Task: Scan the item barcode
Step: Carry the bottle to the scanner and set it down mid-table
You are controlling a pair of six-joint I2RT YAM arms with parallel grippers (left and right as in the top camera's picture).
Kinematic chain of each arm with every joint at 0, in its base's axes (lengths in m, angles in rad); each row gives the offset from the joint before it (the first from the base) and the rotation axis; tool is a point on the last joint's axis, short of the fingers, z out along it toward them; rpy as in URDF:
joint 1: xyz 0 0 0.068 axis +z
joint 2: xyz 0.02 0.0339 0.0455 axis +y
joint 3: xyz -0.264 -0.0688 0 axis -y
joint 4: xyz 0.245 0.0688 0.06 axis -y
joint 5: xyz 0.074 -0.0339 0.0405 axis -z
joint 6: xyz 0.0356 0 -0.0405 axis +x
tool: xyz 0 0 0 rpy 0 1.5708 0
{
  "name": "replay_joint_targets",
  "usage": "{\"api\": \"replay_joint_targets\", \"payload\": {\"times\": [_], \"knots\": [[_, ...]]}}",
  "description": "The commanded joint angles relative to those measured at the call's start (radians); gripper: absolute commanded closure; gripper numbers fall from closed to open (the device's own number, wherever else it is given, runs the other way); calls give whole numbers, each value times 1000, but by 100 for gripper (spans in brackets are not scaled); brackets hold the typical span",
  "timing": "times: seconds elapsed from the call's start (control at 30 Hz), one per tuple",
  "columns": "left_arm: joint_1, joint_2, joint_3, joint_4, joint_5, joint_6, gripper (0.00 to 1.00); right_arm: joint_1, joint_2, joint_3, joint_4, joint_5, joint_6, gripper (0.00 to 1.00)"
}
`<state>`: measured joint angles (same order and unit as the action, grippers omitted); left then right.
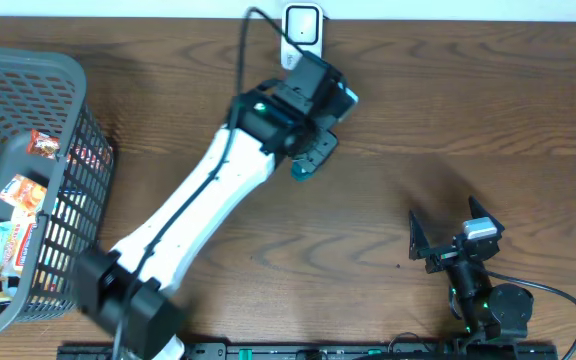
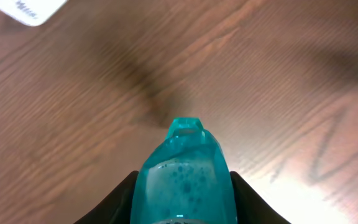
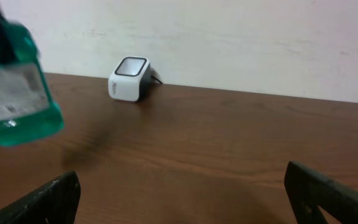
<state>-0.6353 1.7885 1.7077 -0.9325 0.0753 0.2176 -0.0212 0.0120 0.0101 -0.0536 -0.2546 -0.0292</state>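
Now, bottle (image 1: 301,168): in the air, near the scanner (image 1: 302,24), in front of it.
Left gripper (image 2: 184,208): clamped on the bottle.
Right gripper (image 1: 451,232): fingers wide apart, empty, far from the scanner.
Scan: I think not done yet; bottle must turn toward the scanner.
Table (image 1: 468,120): bare wood around the scanner; wall just behind it.

The left arm (image 1: 193,200) is white with black joints.

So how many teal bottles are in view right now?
1. The teal bottle is held in the left claw, above the table near the white scanner. Others could be hidden in the basket.
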Motion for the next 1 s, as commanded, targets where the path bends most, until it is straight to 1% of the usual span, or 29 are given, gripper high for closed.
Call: {"api": "replay_joint_targets", "payload": {"times": [0.0, 0.1, 0.23, 0.37, 0.53, 0.57, 0.67, 0.77, 0.97], "knots": [[-1, 43, 11, 27, -32, 76, 64, 8, -5, -5, 1, 2, 17, 1], [-1, 78, 11, 58, -31, 90, 64, 8, -5, -5, 1, 2, 17, 1], [-1, 90, 11, 90, 1, 174, 64, 8, -5, -5, 1, 2, 17, 1], [-1, 90, 11, 97, 86, 261, 64, 8, -5, -5, 1, 2, 17, 1], [-1, 90, 11, 51, 217, 389, 64, 8, -5, -5, 1, 2, 17, 1], [0, 90, 11, 38, 232, 443, 64, 8, -5, -5, 1, 2, 17, 1], [0, 90, 9, 5, 231, 539, 64, 8, -5, -5, 1, 2, 17, 1], [0, 90, -8, -22, 231, 607, 65, 8, -5, -5, 1, 2, 17, 1], [0, 98, -92, -8, 232, 711, 64, 8, -5, -5, 1, 2, 17, 1]]}}
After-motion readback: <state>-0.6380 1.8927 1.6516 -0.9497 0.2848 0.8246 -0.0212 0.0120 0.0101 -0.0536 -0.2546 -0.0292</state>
